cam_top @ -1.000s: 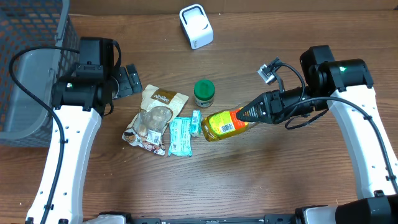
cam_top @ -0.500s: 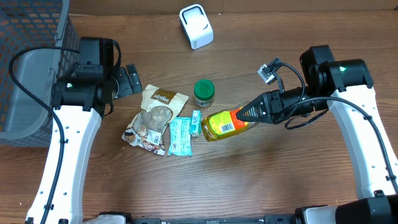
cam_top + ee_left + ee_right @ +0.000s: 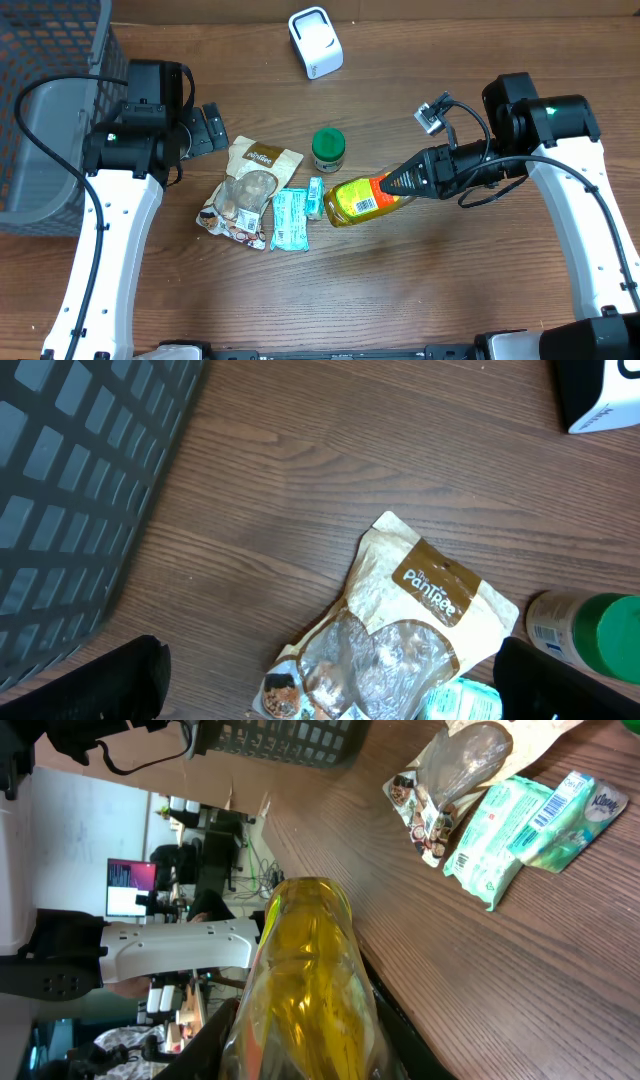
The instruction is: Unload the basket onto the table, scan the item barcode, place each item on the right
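The item, a yellow bottle (image 3: 358,200) with an orange-yellow label, hangs on its side above the table's middle. My right gripper (image 3: 397,183) is shut on its neck end. In the right wrist view the bottle (image 3: 310,970) fills the space between the black fingers (image 3: 222,1038), its base pointing away. A white printed patch on the label faces up; its barcode is too small to make out. My left gripper (image 3: 207,130) stands open at the left, holding nothing, above the top of a snack pouch (image 3: 400,630).
A white box-shaped scanner (image 3: 315,42) stands at the back. A green-lidded jar (image 3: 328,148), the snack pouch (image 3: 248,186) and two teal tissue packs (image 3: 291,218) lie left of the bottle. A dark mesh basket (image 3: 55,60) fills the far left.
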